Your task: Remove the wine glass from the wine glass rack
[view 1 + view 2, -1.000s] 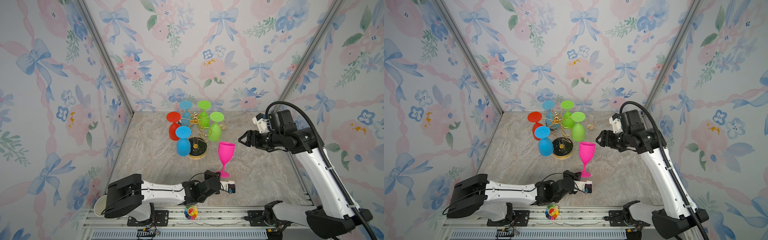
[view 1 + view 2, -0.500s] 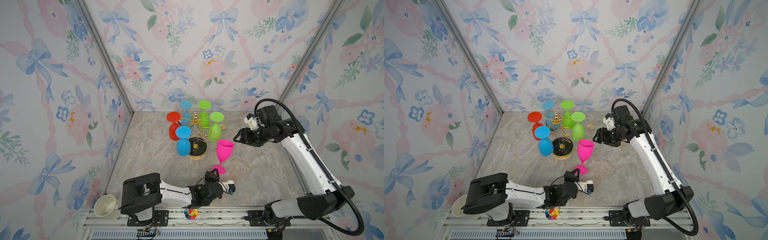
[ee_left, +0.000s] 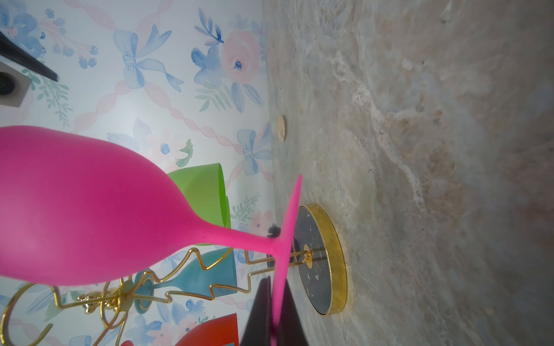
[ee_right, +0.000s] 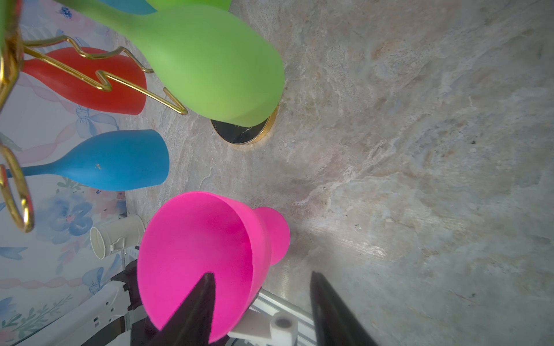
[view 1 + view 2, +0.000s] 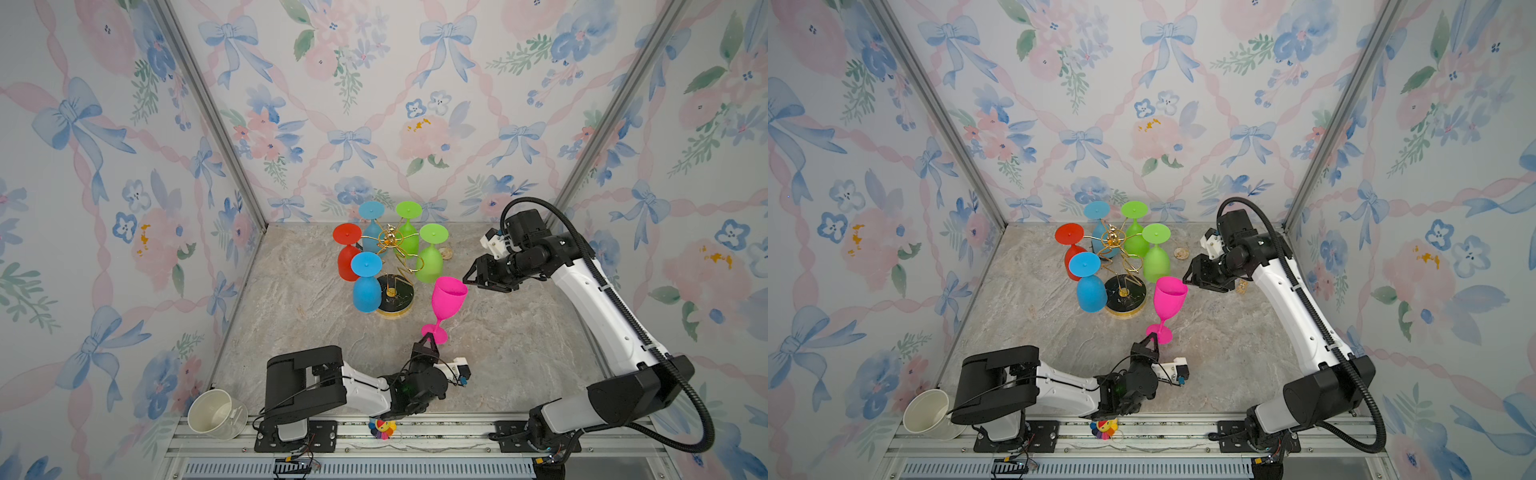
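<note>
While left jaws clench the pink glass [image 5: 448,297] by its foot, parted right jaws straddle its rim.

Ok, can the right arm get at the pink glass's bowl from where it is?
Probably yes. The right claw sits open at the rim of the pink glass, one finger over the mouth, one outside, nothing between. The left claw grips only the foot, and the nearest green glass hangs apart.

pink wine glass [image 3: 90,209]: bowl's mouth cut off at the left wrist view's edge
wine glass rack [image 4: 239,134]: base mostly hidden behind green glass [image 4: 209,60] in the right wrist view only
pale disc [image 5: 447,252] on worktop [image 5: 519,332]: too small to identify
</note>
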Tool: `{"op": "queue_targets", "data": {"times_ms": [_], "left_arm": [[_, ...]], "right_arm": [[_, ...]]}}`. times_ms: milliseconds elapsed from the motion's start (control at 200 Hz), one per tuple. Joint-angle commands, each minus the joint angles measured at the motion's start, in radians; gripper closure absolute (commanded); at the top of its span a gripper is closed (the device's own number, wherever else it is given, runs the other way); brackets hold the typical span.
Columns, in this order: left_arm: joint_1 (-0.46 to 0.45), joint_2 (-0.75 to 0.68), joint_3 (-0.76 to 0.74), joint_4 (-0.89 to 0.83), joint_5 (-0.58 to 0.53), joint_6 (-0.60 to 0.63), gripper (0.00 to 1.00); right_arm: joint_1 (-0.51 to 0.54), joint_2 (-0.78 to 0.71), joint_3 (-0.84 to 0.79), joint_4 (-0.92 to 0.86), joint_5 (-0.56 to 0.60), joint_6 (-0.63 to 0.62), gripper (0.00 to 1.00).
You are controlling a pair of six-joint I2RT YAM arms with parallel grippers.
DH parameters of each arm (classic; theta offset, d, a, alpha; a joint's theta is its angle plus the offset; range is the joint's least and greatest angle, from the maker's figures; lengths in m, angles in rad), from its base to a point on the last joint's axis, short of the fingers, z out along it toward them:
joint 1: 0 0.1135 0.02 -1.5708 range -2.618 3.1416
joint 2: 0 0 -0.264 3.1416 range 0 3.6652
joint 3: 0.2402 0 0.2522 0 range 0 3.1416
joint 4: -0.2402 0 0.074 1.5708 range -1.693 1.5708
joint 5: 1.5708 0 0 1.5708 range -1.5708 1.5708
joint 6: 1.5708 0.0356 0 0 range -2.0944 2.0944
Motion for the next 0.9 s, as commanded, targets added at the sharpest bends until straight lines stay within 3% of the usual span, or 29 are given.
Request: {"op": "queue_targets", "data": {"times_ms": [0, 160, 440, 895], "left_arm": [[-0.004, -0.01, -0.012, 0.072, -0.031, 0.033, 1.0], [-0.004, -0.007, -0.013, 0.085, -0.033, 0.04, 1.0], [-0.002, -0.002, -0.025, 0.116, -0.029, 0.064, 1.0], [0.002, 0.005, -0.025, 0.135, -0.037, 0.088, 1.0]], "right_arm": [[0.011, 0.021, 0.03, 0.003, -0.015, 0.01, 0.48], [0.03, 0.038, 0.036, -0.005, -0.013, 0.004, 0.51], [0.035, 0.05, 0.034, -0.018, -0.009, -0.007, 0.72], [0.056, 0.055, 0.04, -0.039, -0.008, -0.031, 0.9]]}}
